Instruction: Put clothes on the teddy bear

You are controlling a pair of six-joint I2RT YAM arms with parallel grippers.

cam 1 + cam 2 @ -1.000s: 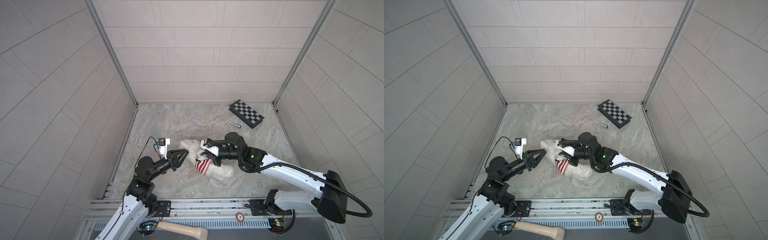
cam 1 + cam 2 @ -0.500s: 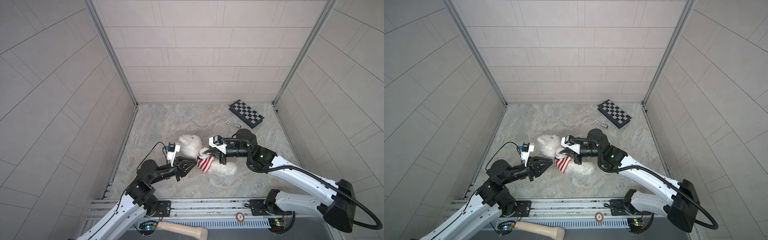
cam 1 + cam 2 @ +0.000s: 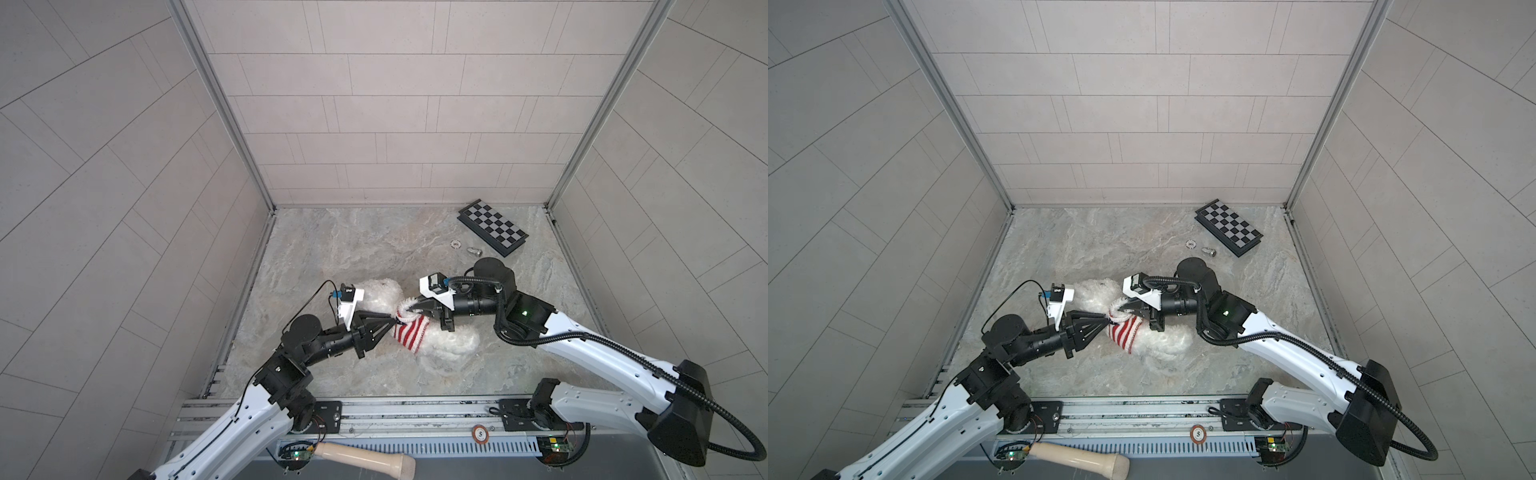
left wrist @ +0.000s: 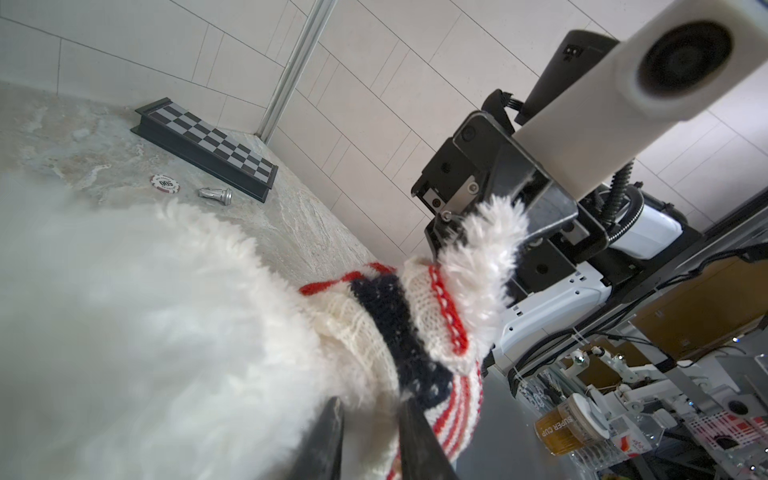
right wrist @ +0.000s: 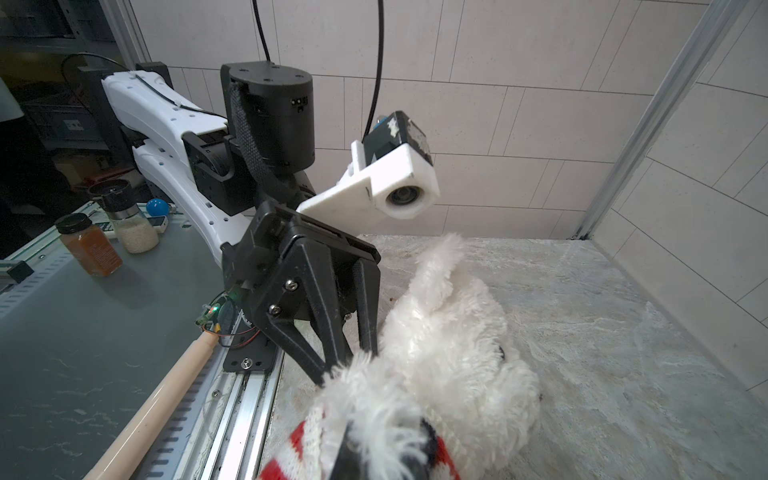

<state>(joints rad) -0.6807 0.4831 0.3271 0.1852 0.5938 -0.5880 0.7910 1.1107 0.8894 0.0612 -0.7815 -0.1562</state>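
- Bear [image 3: 451,343] lies mid table [image 3: 353,249], with the sweater [image 3: 409,334] bunched round its chest.
- Right gripper [image 3: 409,308] is clamped on a fluffy tuft, probably the bear's paw, poking from a red-trimmed opening. Keep it taut.
- Left gripper [image 3: 390,328] has its jaws narrowly apart with fur and knit between them. I cannot tell if they grip. Catch knit only, then draw it down.

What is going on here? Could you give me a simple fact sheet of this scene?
Surface: marble-patterned table
Main thing: teddy bear, fluffy white, lying on the table
Clothing: striped sweater, red and white, partly on the bear
Left gripper: at the sweater's edge, jaws close together; grip unclear
Right gripper: shut on a fluffy tuft of the bear from the opposite side
Far corner: chessboard, poker chip, small metal piece
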